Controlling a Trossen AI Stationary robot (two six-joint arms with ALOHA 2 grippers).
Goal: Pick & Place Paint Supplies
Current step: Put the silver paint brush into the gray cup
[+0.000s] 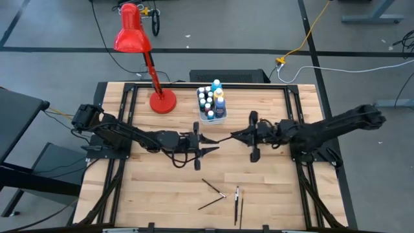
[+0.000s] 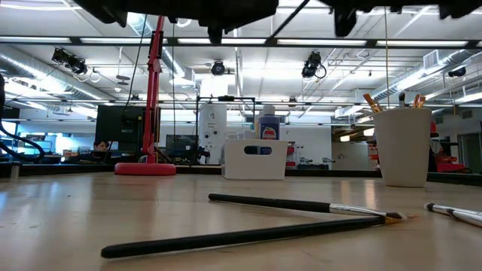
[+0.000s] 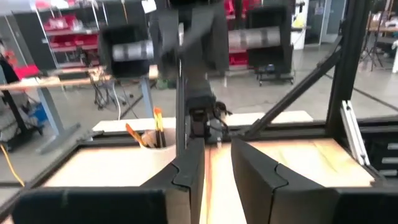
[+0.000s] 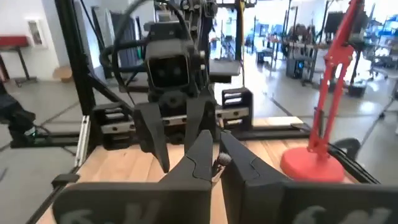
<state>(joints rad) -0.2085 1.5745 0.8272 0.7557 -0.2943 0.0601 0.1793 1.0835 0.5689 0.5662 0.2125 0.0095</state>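
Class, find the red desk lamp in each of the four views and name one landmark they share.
High view: lamp at the table's far side, left of the white tub.
Low view: its base and stem stand left of centre, left of the tub.
Left wrist view: not in it.
Right wrist view: at the right.
Shared landmark: the wooden tabletop.
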